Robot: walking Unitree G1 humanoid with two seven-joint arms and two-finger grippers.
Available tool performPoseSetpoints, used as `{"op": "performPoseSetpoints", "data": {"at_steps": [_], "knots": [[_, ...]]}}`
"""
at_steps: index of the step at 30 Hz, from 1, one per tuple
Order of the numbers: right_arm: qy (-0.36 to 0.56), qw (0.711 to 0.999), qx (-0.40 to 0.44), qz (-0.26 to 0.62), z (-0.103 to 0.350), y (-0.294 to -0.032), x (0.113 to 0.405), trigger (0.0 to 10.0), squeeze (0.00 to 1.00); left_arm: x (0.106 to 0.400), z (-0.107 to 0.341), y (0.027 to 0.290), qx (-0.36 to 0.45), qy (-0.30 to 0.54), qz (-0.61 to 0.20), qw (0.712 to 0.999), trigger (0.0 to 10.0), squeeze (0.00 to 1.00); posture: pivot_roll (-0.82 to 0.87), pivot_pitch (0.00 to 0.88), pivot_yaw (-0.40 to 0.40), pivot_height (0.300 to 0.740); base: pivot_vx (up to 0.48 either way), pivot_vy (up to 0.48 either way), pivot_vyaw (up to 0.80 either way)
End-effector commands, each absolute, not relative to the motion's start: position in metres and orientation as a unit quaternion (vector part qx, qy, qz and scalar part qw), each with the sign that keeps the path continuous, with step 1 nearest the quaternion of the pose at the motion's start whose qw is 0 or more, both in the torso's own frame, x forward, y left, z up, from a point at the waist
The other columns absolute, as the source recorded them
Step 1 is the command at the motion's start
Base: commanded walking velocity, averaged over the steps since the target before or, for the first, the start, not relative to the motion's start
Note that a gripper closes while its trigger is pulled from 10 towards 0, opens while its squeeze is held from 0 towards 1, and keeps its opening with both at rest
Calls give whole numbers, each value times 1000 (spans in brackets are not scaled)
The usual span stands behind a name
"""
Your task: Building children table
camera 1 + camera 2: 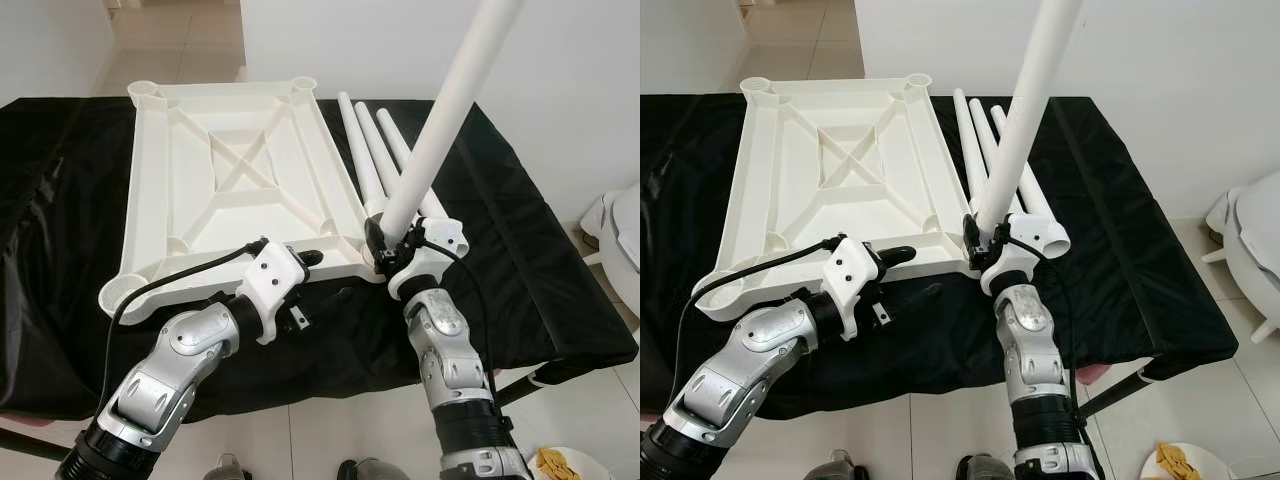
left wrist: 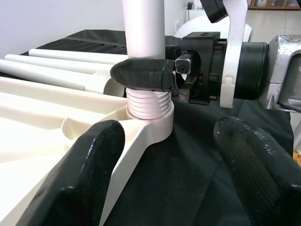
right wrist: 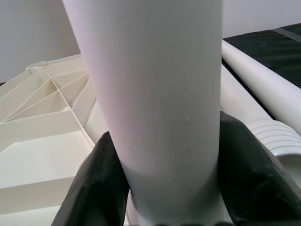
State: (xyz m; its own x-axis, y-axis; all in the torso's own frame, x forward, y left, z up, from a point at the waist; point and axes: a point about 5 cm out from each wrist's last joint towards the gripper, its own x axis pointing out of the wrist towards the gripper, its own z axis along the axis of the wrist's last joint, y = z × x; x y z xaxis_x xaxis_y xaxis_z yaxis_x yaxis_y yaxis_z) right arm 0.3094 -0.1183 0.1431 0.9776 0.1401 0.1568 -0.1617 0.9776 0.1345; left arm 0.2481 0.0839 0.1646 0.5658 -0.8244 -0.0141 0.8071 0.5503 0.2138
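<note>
On my head cameras, a white plastic tabletop lies upside down on a surface draped in black cloth, its ribbed underside and corner sockets facing up. At the left, my left arm reaches in low toward the near edge of the tabletop; the left gripper sits just short of the near right corner, its 2 black fingers spread wide apart with nothing between them. In the left wrist view, 1 finger overlaps the tabletop's edge and the other stands over bare cloth; I cannot tell if either touches.

Moving right, the near right corner socket holds the threaded end of a white leg, which rises steeply up and to the right, out past the top of the frame. The left wrist view shows several threads exposed above the socket rim. My right gripper is clamped on that leg just above the threads, 1 finger on each side of the tube, as the right wrist view shows close up.

Just beyond the gripper, 3 more white legs lie side by side on the cloth along the tabletop's right edge, threaded ends toward me. At the far right, past the cloth's edge, a white rounded object stands on the tiled floor.
</note>
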Motion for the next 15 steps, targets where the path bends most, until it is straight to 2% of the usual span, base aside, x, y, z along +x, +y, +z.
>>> {"op": "performPoseSetpoints", "data": {"at_steps": [1, 2, 5, 6, 7, 13, 14, 15], "knots": [[-43, 993, 96, 50, 132, -123, 306, 8941, 0, 242, 160, 81, 101, -33, -501, 859, 10000, 0, -36, 56, -5, 740, 0, 0, 0], [-38, 994, 90, 57, 132, -121, 305, 10000, 0, 242, 160, 81, 101, -33, -501, 859, 10000, 0, -36, 59, -7, 740, 0, 0, 0], [-34, 994, 87, 60, 131, -120, 305, 10000, 0, 242, 159, 81, 101, -33, -501, 859, 10000, 0, -36, 60, -7, 740, 0, 0, 0], [-32, 994, 85, 67, 131, -118, 304, 10000, 690, 242, 159, 81, 101, -32, -500, 859, 10000, 0, -35, 61, -8, 740, 0, 0, 0], [-35, 993, 90, 74, 131, -118, 303, 10000, 1000, 242, 159, 81, 101, -33, -500, 860, 10000, 0, -35, 63, -8, 740, 0, 0, 0], [-44, 989, 90, 106, 134, -116, 301, 10000, 1000, 242, 159, 81, 100, -33, -499, 860, 10000, 0, -37, 67, -10, 740, 0, 0, 0], [-51, 984, 73, 154, 139, -120, 301, 10000, 0, 242, 159, 81, 99, -32, -498, 861, 10000, 0, -39, 70, -7, 740, 0, 0, 0], [-51, 984, 73, 154, 139, -120, 301, 10000, 0, 242, 159, 81, 99, -32, -498, 861, 10000, 0, -39, 70, -7, 740, 0, 0, 0]]}}
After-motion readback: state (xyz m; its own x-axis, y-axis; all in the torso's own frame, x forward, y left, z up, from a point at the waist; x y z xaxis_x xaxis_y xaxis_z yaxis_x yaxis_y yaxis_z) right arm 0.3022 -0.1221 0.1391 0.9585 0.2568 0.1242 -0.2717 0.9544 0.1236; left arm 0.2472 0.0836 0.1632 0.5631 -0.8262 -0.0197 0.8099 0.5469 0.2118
